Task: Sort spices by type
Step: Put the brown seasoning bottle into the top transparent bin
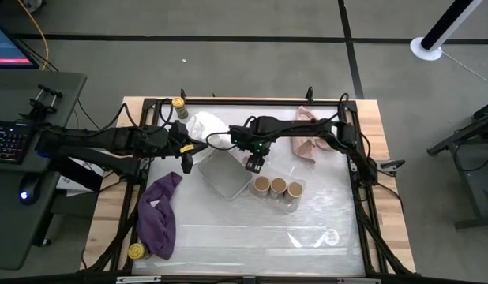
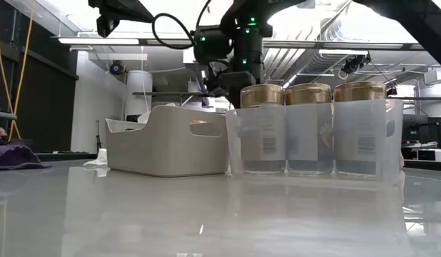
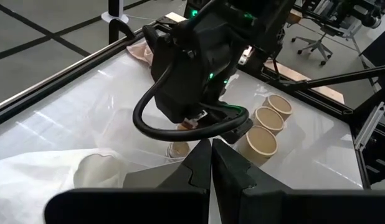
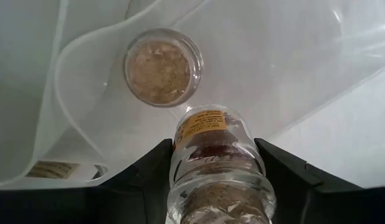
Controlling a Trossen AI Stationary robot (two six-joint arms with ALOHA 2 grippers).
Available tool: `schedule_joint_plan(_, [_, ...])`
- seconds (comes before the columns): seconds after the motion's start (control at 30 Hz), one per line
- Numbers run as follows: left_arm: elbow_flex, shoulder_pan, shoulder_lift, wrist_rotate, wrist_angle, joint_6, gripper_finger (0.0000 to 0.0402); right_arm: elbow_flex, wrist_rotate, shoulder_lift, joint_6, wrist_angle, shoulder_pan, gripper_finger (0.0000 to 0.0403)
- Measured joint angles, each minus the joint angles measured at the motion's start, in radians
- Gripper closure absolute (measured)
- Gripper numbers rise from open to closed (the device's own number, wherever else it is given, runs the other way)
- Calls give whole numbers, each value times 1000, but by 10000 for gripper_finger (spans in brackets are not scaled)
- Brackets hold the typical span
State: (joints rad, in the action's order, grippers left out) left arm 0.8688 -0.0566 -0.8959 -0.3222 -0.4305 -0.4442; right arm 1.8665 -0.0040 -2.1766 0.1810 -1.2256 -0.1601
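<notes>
My right gripper (image 1: 254, 162) hangs over the clear bin beside the grey tray (image 1: 220, 180) and is opening around a tiny brownish jar (image 4: 214, 155). A second tiny jar (image 4: 162, 67) stands on the clear bin's floor just beyond it. Three wider tan-topped jars (image 1: 279, 187) stand in a row on the table to the right of the tray, close beside it in the low view (image 2: 308, 128). One yellow-lidded jar (image 1: 178, 102) stands at the far left corner, another (image 1: 136, 251) at the near left beside the purple cloth. My left gripper (image 1: 185, 158) is shut and hovers left of the tray. My right gripper has the tiny jar's glass sides (image 4: 180, 163) between its two fingers (image 4: 281, 174), coming from above and pointing down. The jar lies along the fingers, and its labelled end (image 4: 205, 121) sticks out past them toward the clear bin. It is held above the clear bin's inside.
A purple cloth (image 1: 159, 214) lies at the near left, a white cloth (image 1: 204, 126) beyond the tray under the left arm, and a pink cloth (image 1: 307, 136) at the far right. The tray's wall (image 2: 167, 146) stands low. Bare table surface (image 1: 252, 237) stretches along the near side.
</notes>
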Motion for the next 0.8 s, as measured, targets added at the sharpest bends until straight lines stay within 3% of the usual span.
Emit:
schedule_joint_plan(0.47, [0, 0, 0, -1, 4, 1, 402, -4, -1, -4, 142, 36, -10, 207])
schedule_joint_plan(0.8, [0, 0, 0, -1, 2, 2, 402, -5, -75, -19, 526, 54, -53, 206])
